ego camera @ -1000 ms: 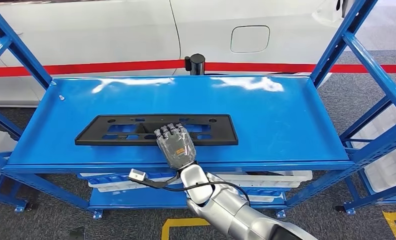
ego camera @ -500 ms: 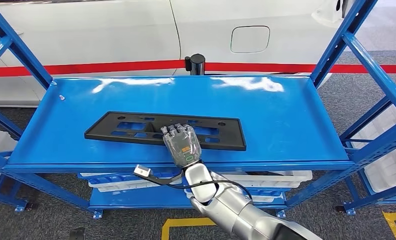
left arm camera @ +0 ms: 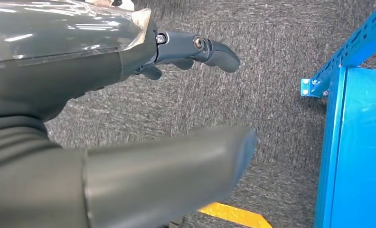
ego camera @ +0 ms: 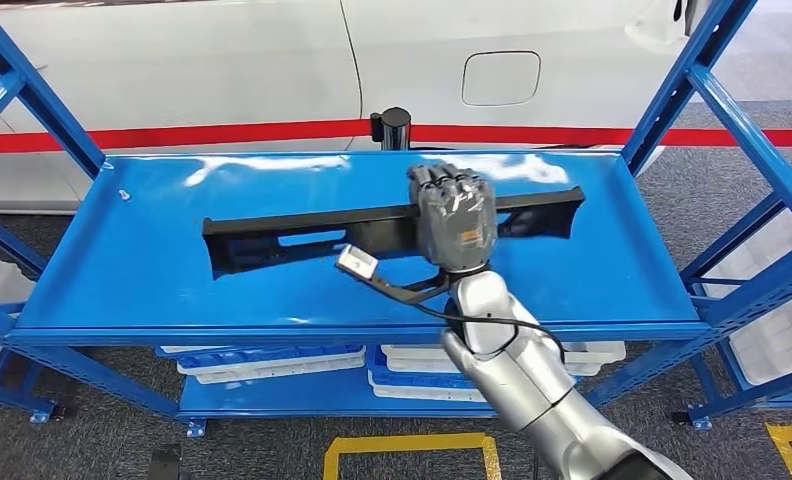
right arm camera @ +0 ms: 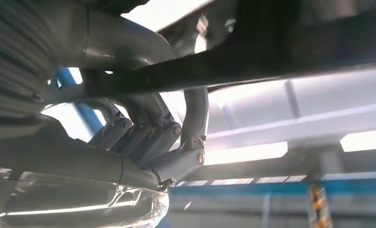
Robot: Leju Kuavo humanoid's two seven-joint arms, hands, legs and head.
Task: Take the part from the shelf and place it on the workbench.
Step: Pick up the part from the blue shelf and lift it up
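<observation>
The right robot hand (ego camera: 452, 215) grips the black plastic panel (ego camera: 302, 232) above the blue shelf (ego camera: 122, 270); keep it level, clearing the uprights.

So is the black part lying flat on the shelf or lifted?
Lifted: the right hand holds the black part tilted above the shelf.

Bright overhead glare on shelf (ego camera: 532, 250); wrist views blurred.
</observation>
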